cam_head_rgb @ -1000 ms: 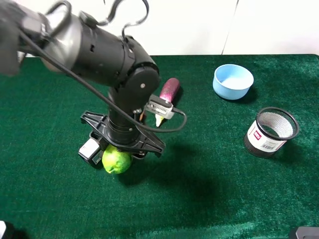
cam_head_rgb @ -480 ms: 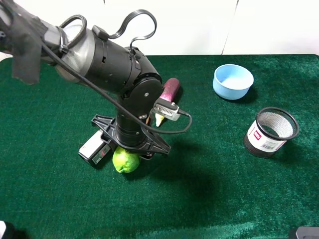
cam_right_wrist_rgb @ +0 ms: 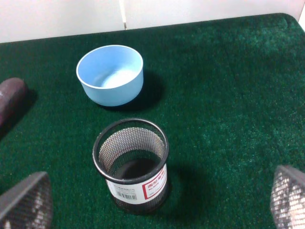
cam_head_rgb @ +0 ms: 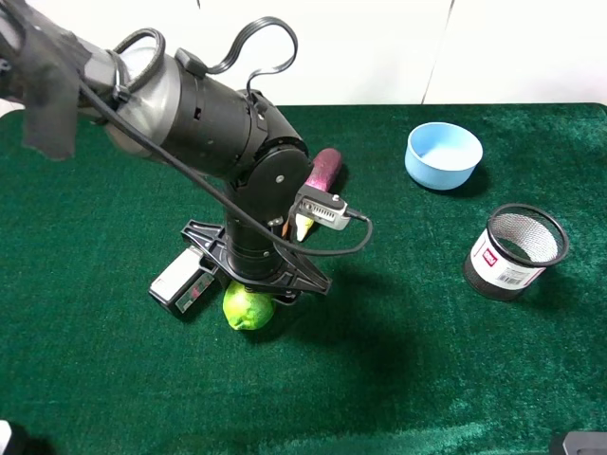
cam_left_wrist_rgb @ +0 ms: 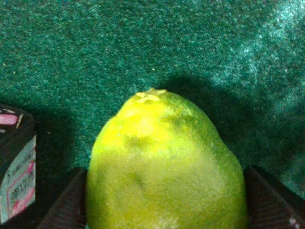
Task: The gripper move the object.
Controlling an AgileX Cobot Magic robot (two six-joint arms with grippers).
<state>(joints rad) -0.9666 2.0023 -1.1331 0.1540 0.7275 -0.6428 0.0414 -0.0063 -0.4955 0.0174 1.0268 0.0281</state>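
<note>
1. The left gripper (cam_head_rgb: 254,284) is clamped on the lime (cam_head_rgb: 248,309). In the wrist view a dark finger presses against each flank of the fruit, and its nub end points away from the palm. Gripping across the widest part likely stops the round fruit from rolling out.
2. The lime is under the claw, just beside the silver box (cam_head_rgb: 185,280), at the near-left part of the green cloth (cam_head_rgb: 398,360). I cannot tell whether it rests on the cloth or is lifted just clear.
3. The arm comes down nearly upright over the fruit, probably so the prongs clear the box and the eggplant (cam_head_rgb: 321,175) lying behind.
4. Farther right stand the blue bowl (cam_head_rgb: 443,154) and the black mesh cup (cam_head_rgb: 517,248), well apart from the fruit. Either could be a destination, though the task names none.
5. The right gripper (cam_right_wrist_rgb: 155,202) has its jaws wide apart with nothing between them. It faces the cup and bowl from the near-right side, seemingly kept out of the working arm's way.
</note>
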